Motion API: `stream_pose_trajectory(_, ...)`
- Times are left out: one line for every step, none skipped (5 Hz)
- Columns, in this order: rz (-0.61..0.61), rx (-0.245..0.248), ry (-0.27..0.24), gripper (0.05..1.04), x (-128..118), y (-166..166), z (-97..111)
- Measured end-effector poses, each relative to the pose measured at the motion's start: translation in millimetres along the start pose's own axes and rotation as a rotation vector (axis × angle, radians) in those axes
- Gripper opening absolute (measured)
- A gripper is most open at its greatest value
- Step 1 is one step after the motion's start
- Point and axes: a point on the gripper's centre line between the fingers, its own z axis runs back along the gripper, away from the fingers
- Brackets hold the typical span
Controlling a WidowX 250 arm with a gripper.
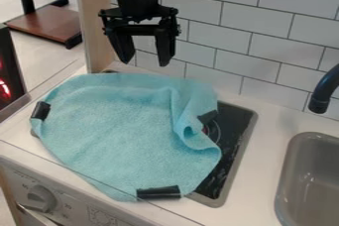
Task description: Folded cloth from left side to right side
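Camera view: one tool [144, 62], one cloth [119, 131], three black patches [159, 192].

Soft, fairly even light is washing over a pale counter [265, 156] and tiled wall [255, 17], while gentle shadows are gathering in the folds of a blue cloth [119, 126]. Pale reflections are streaking a black stovetop [229, 155], and red light [5, 89] is glowing at the left edge.
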Motion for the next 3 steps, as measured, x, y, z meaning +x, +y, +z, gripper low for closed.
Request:
stream_pose_trajectory(0.005, -0.005, 0.027, 0.998, -3.8, 0.8, -7.4)
stream_pose_trajectory(0.018, -0.018, 0.042, 0.998, -6.9, 5.2, -6.5)
stream_pose_trajectory(0.06, -0.004, 0.057, 0.998, -13.3, 15.2, -7.8)
